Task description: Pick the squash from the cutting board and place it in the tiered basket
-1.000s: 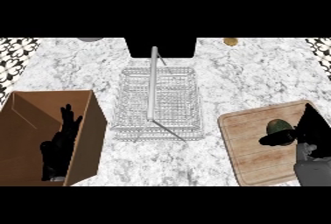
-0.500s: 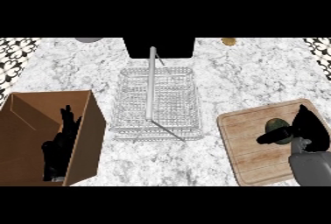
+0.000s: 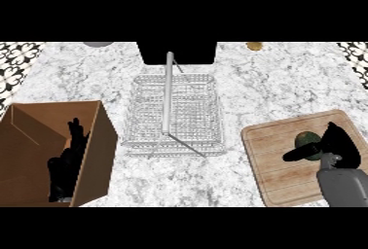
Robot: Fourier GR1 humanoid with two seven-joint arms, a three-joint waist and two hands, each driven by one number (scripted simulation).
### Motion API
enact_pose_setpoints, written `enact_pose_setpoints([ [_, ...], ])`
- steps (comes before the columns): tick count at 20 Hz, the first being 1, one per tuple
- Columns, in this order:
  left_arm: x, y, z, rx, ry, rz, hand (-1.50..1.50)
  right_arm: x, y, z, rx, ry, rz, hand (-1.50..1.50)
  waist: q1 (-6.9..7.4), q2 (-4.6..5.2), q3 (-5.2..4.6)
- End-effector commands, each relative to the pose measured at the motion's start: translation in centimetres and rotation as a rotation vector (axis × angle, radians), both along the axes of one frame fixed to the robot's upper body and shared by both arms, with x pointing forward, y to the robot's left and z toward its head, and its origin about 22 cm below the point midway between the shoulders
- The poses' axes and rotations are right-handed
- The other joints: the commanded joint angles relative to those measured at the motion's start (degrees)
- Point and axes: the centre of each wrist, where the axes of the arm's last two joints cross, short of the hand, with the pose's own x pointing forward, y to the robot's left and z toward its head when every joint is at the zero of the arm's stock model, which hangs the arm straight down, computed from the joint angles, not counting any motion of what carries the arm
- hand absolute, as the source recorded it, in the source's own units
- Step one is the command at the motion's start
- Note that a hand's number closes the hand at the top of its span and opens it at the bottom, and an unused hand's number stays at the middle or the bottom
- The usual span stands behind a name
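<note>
Barely begun: squash (image 3: pixel 308 139) on cutting board (image 3: pixel 277 170), unlifted, bracketed by right hand (image 3: pixel 338 148), thumb and fingers apart. Left hand (image 3: pixel 64 168) resting open, near left. Remaining: grasp, lift, carry to tiered basket (image 3: pixel 197 112).

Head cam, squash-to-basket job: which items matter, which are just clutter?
In the job: squash, cutting board, tiered basket, right robot hand.
Lying about: cardboard box, left robot hand resting at it, black object at the back, small brown object.
</note>
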Motion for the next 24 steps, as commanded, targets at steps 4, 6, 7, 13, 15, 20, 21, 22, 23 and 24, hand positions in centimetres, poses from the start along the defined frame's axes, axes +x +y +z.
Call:
enact_pose_setpoints([
  [4, -0.9, -0.8, -2.6, -0.033, 0.107, 0.001, 0.00, 0.7, 0.4, -0.8, 0.004, 0.088, -0.116, 1.50, 0.01, 0.71, -0.80],
  [6, -0.6, -1.7, -1.8, -0.041, 0.122, -0.013, 0.00, -0.4, 0.2, -1.6, 0.012, 0.082, -0.107, 1.50, -0.26, 0.60, -0.78],
  [7, -1.0, -1.8, -2.4, -0.050, 0.110, -0.006, 0.00, -0.9, -0.6, -0.7, -0.010, 0.082, -0.078, 1.50, -0.44, 0.54, -0.81],
  [13, -1.2, -0.7, -3.4, -0.046, 0.120, -0.029, 0.00, 0.6, -0.8, -2.7, -0.087, 0.073, 0.009, 1.50, 0.22, 0.79, -0.79],
  [15, -0.4, -2.6, -2.3, -0.053, 0.121, -0.021, 0.00, 0.9, -0.3, -3.4, -0.148, 0.052, 0.043, 1.50, 0.34, 0.79, -0.75],
  [20, -0.7, -3.2, -1.8, -0.028, 0.103, -0.009, 0.00, 0.7, -0.7, -1.2, -0.212, -0.050, -0.015, 1.50, -0.22, 0.54, -0.78],
  [21, -0.5, 0.0, -2.1, -0.039, 0.118, -0.012, 0.00, 1.0, 1.5, -2.7, -0.222, -0.057, 0.190, 1.50, 0.27, 0.72, -0.78],
  [22, -1.1, -1.2, -2.4, -0.040, 0.098, -0.014, 0.00, 0.5, 3.1, -1.2, -0.208, -0.088, 0.387, 1.50, 0.03, 0.47, -0.84],
  [23, -1.0, -1.6, -2.6, -0.039, 0.116, -0.012, 0.00, -0.6, 6.2, -2.7, -0.159, -0.077, 0.554, 1.50, 0.32, 0.52, -0.83],
  [24, -0.7, -1.9, -2.0, -0.036, 0.111, -0.026, 0.00, -0.4, 8.2, -1.7, -0.148, -0.114, 0.706, 1.50, 1.00, 0.39, -0.80],
])
